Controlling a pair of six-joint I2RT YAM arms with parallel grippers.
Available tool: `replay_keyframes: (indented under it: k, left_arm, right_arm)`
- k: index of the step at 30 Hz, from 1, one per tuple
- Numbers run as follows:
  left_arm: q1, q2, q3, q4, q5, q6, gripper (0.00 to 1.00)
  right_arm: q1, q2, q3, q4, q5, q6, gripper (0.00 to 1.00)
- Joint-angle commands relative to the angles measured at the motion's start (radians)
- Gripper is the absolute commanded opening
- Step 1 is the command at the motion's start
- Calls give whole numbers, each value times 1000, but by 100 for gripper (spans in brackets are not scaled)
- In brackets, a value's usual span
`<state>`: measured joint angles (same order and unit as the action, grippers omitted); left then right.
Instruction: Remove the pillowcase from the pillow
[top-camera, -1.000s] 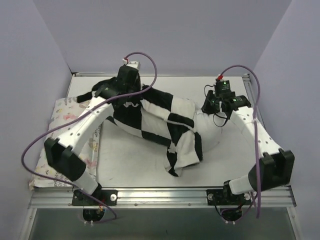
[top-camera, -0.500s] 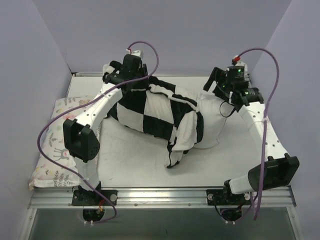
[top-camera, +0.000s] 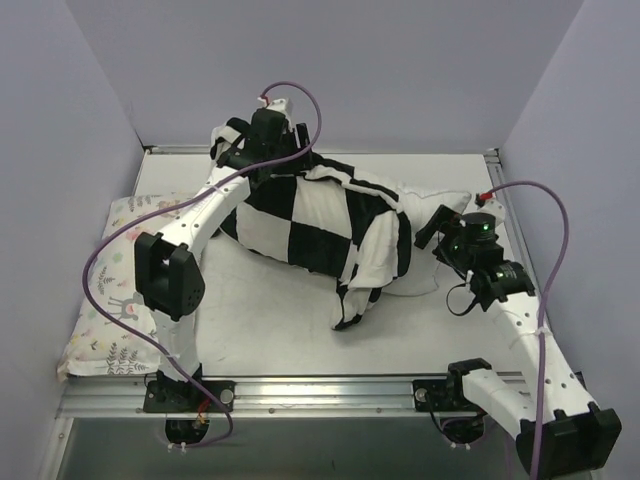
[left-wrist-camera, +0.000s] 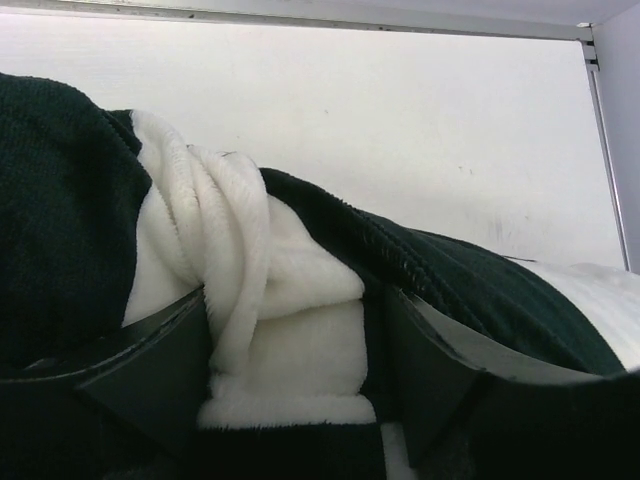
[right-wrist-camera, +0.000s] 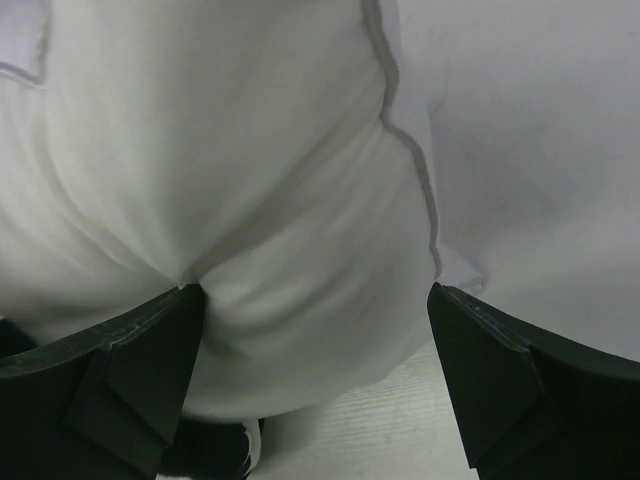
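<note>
My left pincer (left-wrist-camera: 297, 300) stands partly open at the far end of the pillowcase (top-camera: 300, 215). Its two dark fingers (left-wrist-camera: 150, 365) sit either side of a bunched fold of white fleece and dark cloth, and the jaws stand apart around that fold rather than squeezing it. My right pincer (right-wrist-camera: 315, 295) is spread wide and holds nothing. Its fingers frame the bare white end of the pillow (top-camera: 440, 212), whose piped seam runs down the right wrist view. From above, the checkerboard pillowcase covers most of the pillow, which lies slantwise across the middle of the worktop (top-camera: 270, 320), far end to the left and bare end to the right. That white end pokes out of the cover just beside the right pincer. A loose tail of the cover (top-camera: 352, 300) hangs off the near side and lies on the worktop. A pastel printed pillow (top-camera: 110, 315) lies along the left edge, under the left arm (top-camera: 165, 275) and apart from the checkered bundle.
</note>
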<state>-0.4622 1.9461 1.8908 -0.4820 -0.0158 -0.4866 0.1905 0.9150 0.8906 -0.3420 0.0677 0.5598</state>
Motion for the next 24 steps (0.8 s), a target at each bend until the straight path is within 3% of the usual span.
replay_keyframes:
  k: [1, 10, 13, 15, 17, 18, 23, 24]
  left_arm:
    - [-3, 48, -33, -78, 59, 2, 75]
    - [-18, 60, -35, -67, 89, 6, 76]
    - [-41, 47, -42, -60, 94, 29, 76]
    - [-59, 19, -45, -53, 93, 48, 76]
    - [-64, -10, -50, -49, 91, 55, 77]
    - [-62, -48, -56, -47, 85, 60, 79]
    - [-62, -189, -73, -35, 34, 89, 84]
    - [-66, -243, -94, -29, 28, 92, 97]
  right_arm:
    - [9, -22, -190, 159, -60, 57, 98]
    - [47, -31, -367, 483, -262, 51, 100]
    - [98, 34, -358, 534, -226, 25, 100]
    - [95, 114, -320, 519, -224, 15, 85]
    - [96, 140, -302, 480, -162, 37, 22]
    - [95, 143, -292, 465, -135, 41, 0]
    - [96, 148, -233, 345, -23, -12, 0]
    - [95, 142, -226, 313, -10, -23, 0]
